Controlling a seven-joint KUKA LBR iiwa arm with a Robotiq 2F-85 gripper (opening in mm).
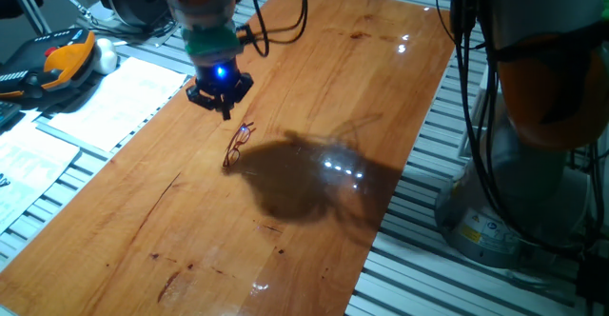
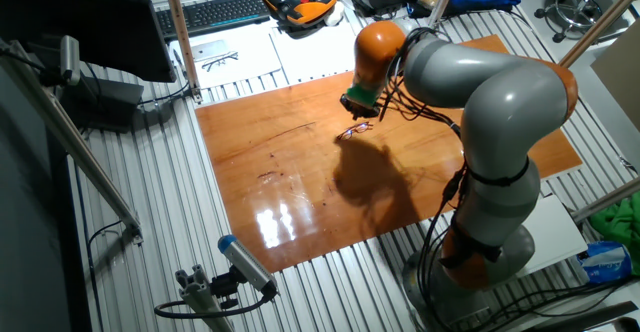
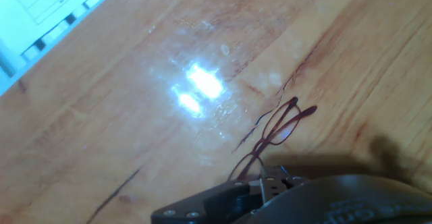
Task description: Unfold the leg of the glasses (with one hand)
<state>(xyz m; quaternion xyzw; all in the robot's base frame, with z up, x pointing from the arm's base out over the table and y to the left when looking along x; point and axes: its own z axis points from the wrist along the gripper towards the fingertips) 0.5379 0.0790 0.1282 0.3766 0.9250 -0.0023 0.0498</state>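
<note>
The hand view shows the glasses (image 3: 273,133) lying on the wooden counter (image 3: 135,82) just ahead of the pincer (image 3: 270,183), tiny in both fixed views, while the pincer is clenched.

Overhead light leaves bright glare spots on the glossy desk (image 1: 314,88) in all three views, and the arm casts a broad dark shadow beside the glasses (image 1: 238,145). The hand view is soft and washed out, bluish at its upper left; the hand (image 3: 270,197) there looks blurred, perhaps too close to focus.
</note>
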